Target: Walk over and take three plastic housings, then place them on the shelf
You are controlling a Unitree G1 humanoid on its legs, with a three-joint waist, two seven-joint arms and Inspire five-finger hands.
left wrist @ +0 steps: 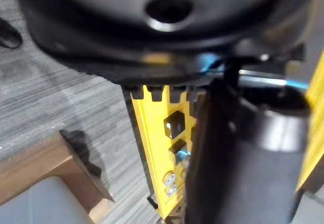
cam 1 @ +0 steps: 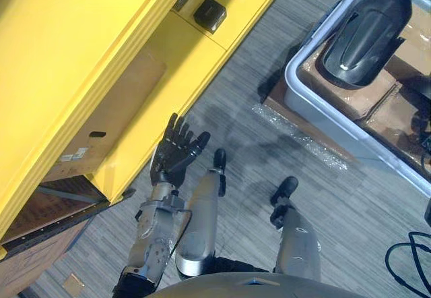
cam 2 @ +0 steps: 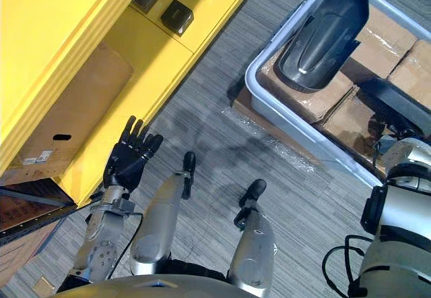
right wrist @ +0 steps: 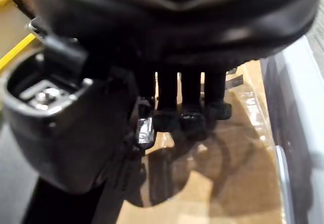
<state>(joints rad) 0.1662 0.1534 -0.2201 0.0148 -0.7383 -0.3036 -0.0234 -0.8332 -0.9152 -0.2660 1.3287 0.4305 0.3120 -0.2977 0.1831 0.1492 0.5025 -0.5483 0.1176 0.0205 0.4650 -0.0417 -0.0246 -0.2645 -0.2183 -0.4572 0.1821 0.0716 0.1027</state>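
A glossy black plastic housing (cam 1: 367, 32) lies on cardboard boxes inside a grey bin (cam 1: 296, 89) on the floor to my right. A second flat dark piece (cam 2: 397, 106) lies further right in the bin, close to my right arm (cam 2: 397, 210). In the right wrist view, my right hand (right wrist: 191, 97) hangs over a cardboard box in the bin with curled fingers and nothing between them. My left hand (cam 1: 176, 151) is open, fingers spread, in front of the yellow shelf (cam 1: 81, 55) and apart from it.
Small black boxes (cam 1: 210, 13) sit on the shelf's lower level. A cardboard box (cam 1: 108, 116) is stored beneath it. Clear plastic film (cam 1: 296, 136) lies on the grey floor beside the bin. Open floor runs between shelf and bin.
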